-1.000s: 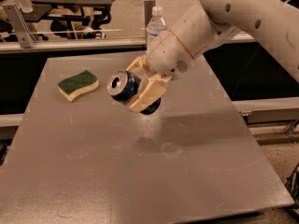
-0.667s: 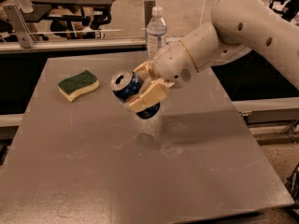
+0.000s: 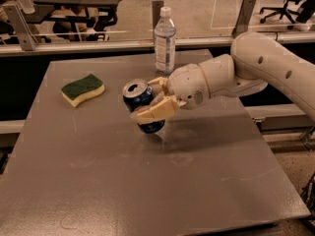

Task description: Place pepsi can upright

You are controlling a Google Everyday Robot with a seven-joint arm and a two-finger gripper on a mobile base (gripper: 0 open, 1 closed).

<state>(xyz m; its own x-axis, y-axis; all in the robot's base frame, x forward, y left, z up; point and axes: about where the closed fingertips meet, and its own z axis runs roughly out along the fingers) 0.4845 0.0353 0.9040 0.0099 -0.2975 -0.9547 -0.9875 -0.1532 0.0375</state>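
Gripper (image 3: 148, 100) grips the tilted pepsi can (image 3: 137, 89) between its fingers (image 3: 156, 111).

- Gripper (image 3: 144, 99), holding the can (image 3: 138, 94) over mid-counter (image 3: 98, 181), has sunk lower.
- The can has tipped nearer upright, base close to the counter.
- Arm (image 3: 275, 68) has swung flatter.

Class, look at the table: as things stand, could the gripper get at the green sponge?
Probably within reach, since nothing stands between them, but not to grasp it: the gripper, over the middle of the table, has its fingers shut on the pepsi can, right of the sponge.
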